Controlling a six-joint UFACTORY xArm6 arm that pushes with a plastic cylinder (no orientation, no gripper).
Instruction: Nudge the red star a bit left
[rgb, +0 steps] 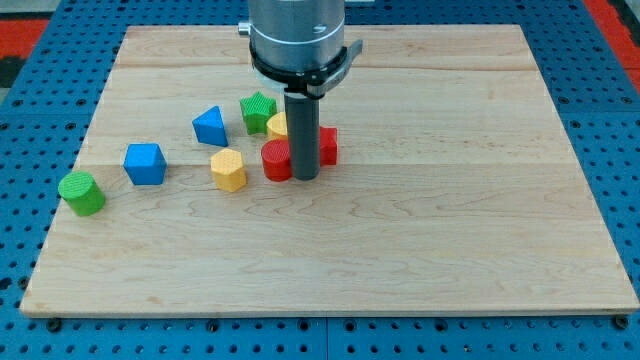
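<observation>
Far off to the left of my tip (305, 178) on the pale, grained wooden board (450, 230) sit a green cylinder (81, 192), a blue cube (144, 164), a blue triangular block (210, 126) and a yellow hexagonal block (229, 170), with a ribbed green star (258, 111) and a yellow block (278, 126), shape unclear, up behind. The smooth dark rod stands upright, holding nothing; a red block (276, 160) touches its left side. The red star (327, 146) peeks out just right of the rod, mostly hidden behind it.

wooden board (450, 220), coloured blocks on it
</observation>
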